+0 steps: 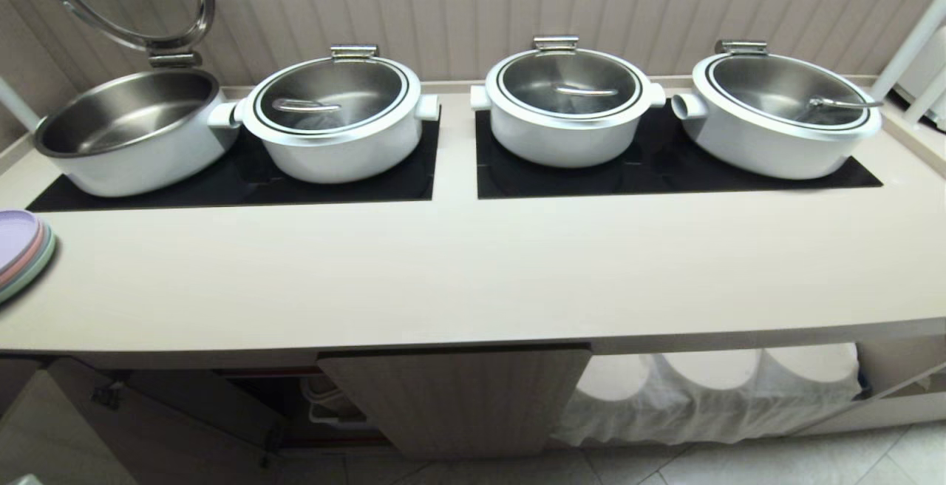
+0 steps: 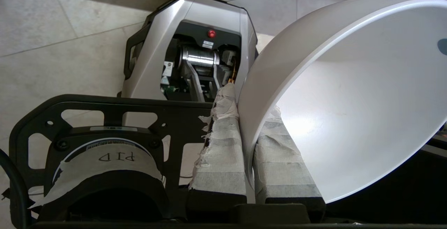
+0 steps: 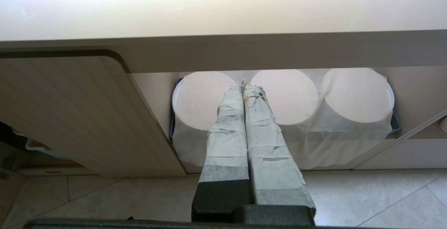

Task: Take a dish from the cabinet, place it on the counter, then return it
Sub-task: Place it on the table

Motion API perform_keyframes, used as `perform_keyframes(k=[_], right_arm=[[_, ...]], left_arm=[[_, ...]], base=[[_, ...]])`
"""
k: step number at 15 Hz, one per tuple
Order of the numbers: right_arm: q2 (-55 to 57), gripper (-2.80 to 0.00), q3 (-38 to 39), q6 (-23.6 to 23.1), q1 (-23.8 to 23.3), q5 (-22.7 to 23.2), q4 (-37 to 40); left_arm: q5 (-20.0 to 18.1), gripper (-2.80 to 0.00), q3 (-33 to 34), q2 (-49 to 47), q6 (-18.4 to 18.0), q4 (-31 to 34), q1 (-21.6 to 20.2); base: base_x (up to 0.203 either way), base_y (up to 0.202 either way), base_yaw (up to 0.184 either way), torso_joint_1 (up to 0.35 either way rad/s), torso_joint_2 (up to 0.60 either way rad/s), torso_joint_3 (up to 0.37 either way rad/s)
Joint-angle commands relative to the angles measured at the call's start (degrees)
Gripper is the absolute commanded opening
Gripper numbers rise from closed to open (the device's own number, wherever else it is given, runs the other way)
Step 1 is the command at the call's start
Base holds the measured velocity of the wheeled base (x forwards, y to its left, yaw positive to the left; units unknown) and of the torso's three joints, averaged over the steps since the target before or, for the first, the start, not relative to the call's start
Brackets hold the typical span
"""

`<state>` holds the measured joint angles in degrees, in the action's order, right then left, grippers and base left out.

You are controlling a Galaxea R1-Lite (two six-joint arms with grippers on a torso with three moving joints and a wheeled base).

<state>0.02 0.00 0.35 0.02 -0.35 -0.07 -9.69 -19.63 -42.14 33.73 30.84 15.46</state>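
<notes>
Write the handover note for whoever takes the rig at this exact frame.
Left gripper: shut on the rim of the white bowl, held tilted over the floor, below the head view.
Right gripper: shut, empty, parked facing the cloth-covered niche.
Cabinet: one door open.
Counter: no bowl on it yet.
Done: bowl gripped.
Left: set it on the counter, then return it to the cabinet.

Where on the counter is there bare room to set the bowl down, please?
The counter's front strip is bare, bordered by the black panels behind and the pastel plates at its left end. The back is crowded with four pots.
</notes>
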Motion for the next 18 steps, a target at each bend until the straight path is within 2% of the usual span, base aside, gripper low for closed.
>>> perform_keyframes(k=[1,11,18], right_arm=[[0.0,-2.80,0.0,0.0,0.1,0.0,0.0],[0.0,-2.80,0.0,0.0,0.0,0.0,0.0],[0.0,-2.80,0.0,0.0,0.0,0.0,0.0]], left_arm=[[0.0,-2.80,0.1,0.2,0.3,0.2,0.0],[-0.9,-2.80,-0.4,0.2,0.4,0.0,-0.1],[-0.9,-2.80,-4.4,-3.4,0.3,-0.1,0.8]], base=[[0.000,-0.189,0.001,0.000,0.00,0.002],[0.000,-0.180,0.001,0.003,0.00,0.004],[0.000,0.000,0.000,0.000,0.00,0.000]])
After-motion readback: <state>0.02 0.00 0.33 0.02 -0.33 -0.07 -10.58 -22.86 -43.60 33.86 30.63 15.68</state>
